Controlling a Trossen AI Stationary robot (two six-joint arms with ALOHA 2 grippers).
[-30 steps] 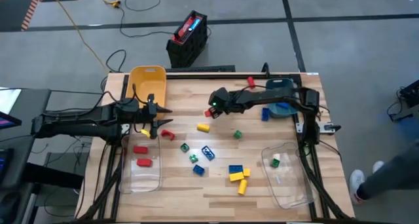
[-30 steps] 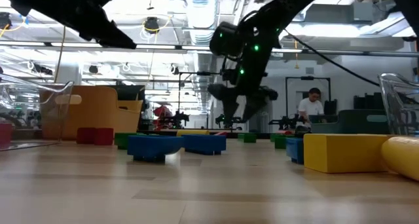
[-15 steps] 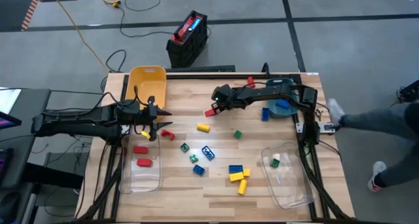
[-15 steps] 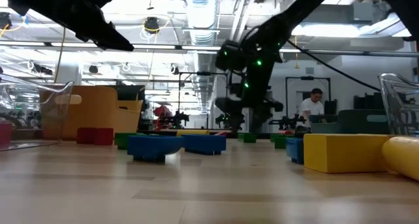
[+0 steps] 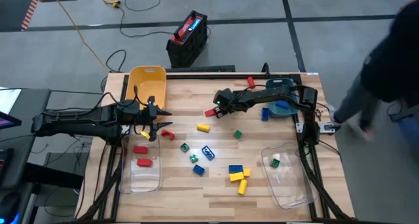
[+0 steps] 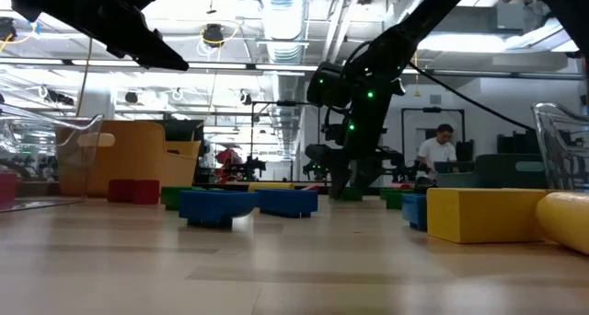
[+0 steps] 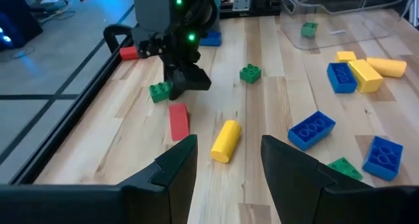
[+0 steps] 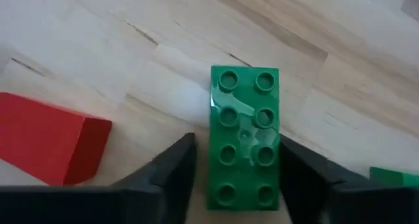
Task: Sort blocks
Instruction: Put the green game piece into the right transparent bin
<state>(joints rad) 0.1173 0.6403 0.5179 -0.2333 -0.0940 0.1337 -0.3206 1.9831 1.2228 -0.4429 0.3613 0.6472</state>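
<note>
My left gripper (image 5: 152, 122) hovers beside the yellow bin (image 5: 148, 85), jaws parted and empty. Red blocks (image 5: 141, 156) lie in the clear bin (image 5: 140, 178) below it. Mid-tabletop (image 5: 216, 186), my right gripper (image 8: 239, 165) is down over a green block (image 8: 244, 133), jaws closing around its long sides; the grip is not yet firm. A red block (image 8: 49, 140) lies beside it.
</note>
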